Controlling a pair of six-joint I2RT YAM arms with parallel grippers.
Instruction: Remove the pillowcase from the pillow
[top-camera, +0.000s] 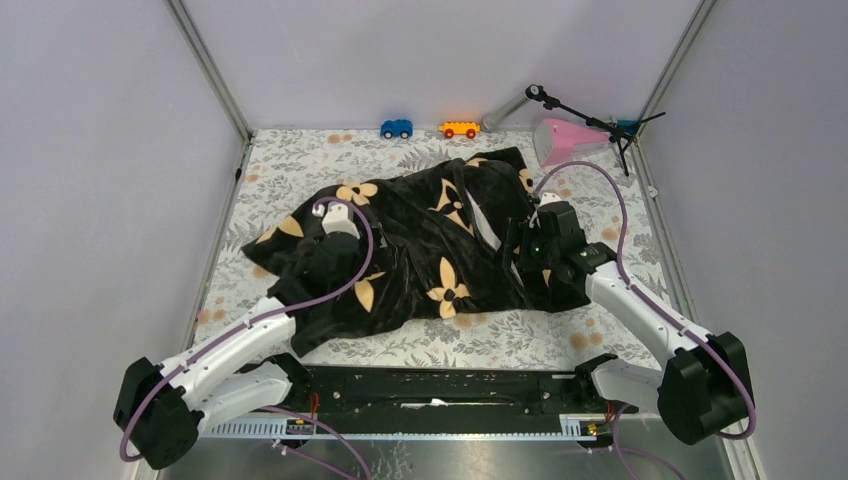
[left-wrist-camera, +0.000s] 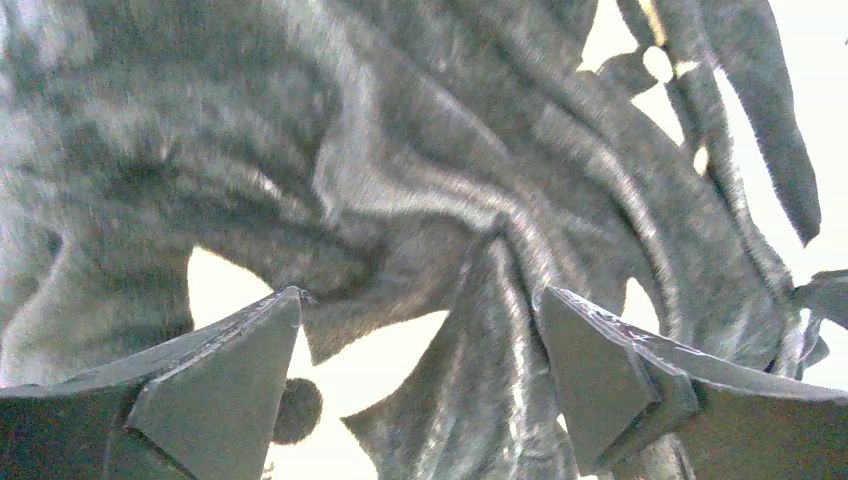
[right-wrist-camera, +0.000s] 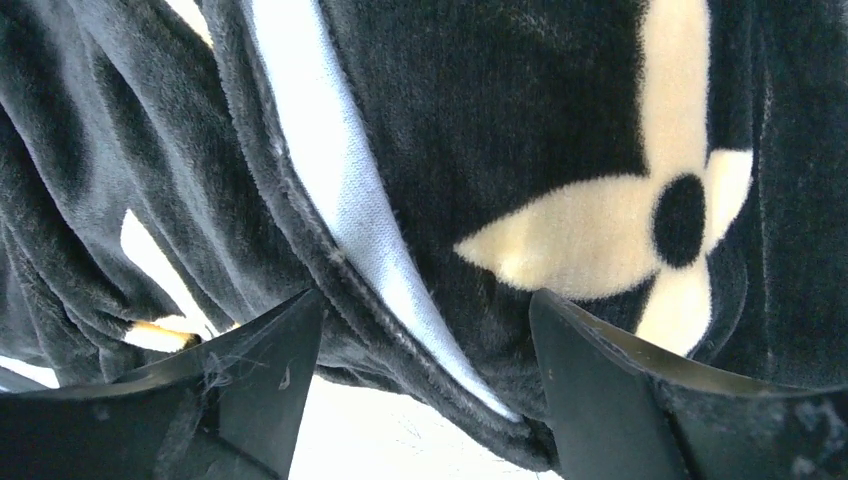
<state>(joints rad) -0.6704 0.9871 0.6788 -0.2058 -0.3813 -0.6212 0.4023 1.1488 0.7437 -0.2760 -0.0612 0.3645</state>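
Here, the left gripper (left-wrist-camera: 420, 300) stands with jaws parted over a raised fold of the pillowcase (top-camera: 430, 250), and the right gripper (right-wrist-camera: 425, 300) is likewise spread, a hemmed ridge of plush between its fingers (right-wrist-camera: 260, 380). The pillowcase lies crumpled mid-table, long axis running near-left to far-right, with bare floral sheet (top-camera: 440, 345) along its near, left and far edges. A blue toy car (top-camera: 397, 128) and an orange toy car (top-camera: 459, 129) sit apart from it at the far edge, a pink object (top-camera: 565, 140) near its far-right corner.

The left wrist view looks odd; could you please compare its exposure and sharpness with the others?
Left wrist: pillowcase washed out to grey, smeared, its pale print blown white. Right wrist: sharp plush pile, but the bottom edge is blown out. Top external: even, soft lighting, crisp.
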